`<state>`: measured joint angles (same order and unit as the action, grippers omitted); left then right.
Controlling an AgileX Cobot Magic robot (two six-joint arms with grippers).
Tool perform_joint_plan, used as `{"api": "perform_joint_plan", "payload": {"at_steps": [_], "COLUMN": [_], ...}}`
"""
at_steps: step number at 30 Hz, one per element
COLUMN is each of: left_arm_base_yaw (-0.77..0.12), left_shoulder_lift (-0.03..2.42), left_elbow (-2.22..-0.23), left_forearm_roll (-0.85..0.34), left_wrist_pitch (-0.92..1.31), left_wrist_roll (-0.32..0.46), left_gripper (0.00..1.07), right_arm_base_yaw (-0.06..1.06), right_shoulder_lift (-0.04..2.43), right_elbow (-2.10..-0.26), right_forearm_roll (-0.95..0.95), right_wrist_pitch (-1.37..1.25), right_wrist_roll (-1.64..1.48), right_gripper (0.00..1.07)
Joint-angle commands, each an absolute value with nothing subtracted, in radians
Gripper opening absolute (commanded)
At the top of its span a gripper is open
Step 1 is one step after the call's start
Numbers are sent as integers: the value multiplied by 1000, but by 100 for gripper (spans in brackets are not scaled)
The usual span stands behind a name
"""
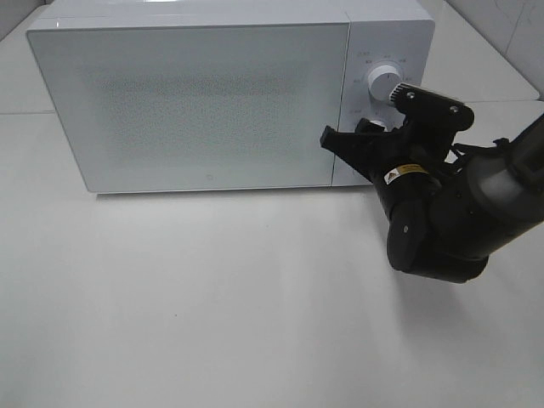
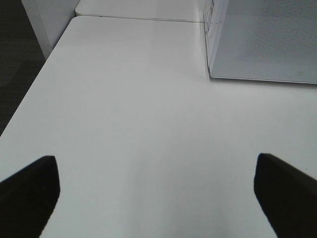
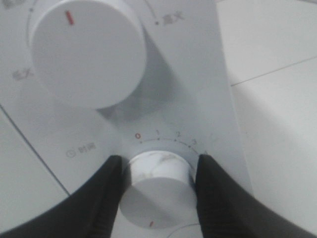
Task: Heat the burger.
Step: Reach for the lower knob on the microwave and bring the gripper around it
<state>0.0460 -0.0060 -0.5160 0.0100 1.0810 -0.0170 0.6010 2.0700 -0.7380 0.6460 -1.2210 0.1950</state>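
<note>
Status: the white box-shaped microwave sits on the white table with its frosted mesh door closed. The control panel is at 3 o'clock of the door in the high view.

The burger is not visible in any camera. I can't see through the door, so I can't confirm it's inside. With the door shut and the table showing none, inside is my best guess.

The black right gripper is clamped on the small white lower timer dial. One finger is pressed against each side of its rim. This dial is at 6 o'clock of the larger white upper knob.

The red tick on the dial face sits across the face from the printed 0–3 scale, so it reads as off zero. I can't read an exact setting.

Key geometry: the dial's axis points straight out of the panel, into the gripper. The jaws straddle that axis, so the move is pure wrist roll with no translation. An off-axis pull could slip the pads off the smooth rim.

The black left gripper has its fingers wide apart and holds nothing. It hovers over bare table off the door's 9 o'clock end, well apart from the panel. The right arm is the only one placed for this.
</note>
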Motion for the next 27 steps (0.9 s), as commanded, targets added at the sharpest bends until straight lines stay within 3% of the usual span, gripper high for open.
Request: {"api": "perform_joint_plan", "payload": {"at_steps": [1,9,16,27], "left_arm_base_yaw": [46,46,46,46], "left_shoulder_lift": [-22,-22,-22,-22], "left_elbow": [-516,-516,-516,-516], "left_forearm_roll": [6,6,6,6], "left_wrist_pitch": [1069,1069,1069,1069], "left_wrist_roll": [-23,-23,-23,-23], "left_gripper": [100,100,100,100], "right_arm_base_yaw": [603,603,603,603], "right_shoulder_lift": [2069,2069,2069,2069], "right_elbow": [-768,-768,-768,-768], "right_forearm_roll": [530,502,482,468], "right_wrist_pitch": [-1316,-1324,-1333,-1379], "right_wrist_roll": [446,982,1232,1193], "right_gripper": [0,0,0,0]}}
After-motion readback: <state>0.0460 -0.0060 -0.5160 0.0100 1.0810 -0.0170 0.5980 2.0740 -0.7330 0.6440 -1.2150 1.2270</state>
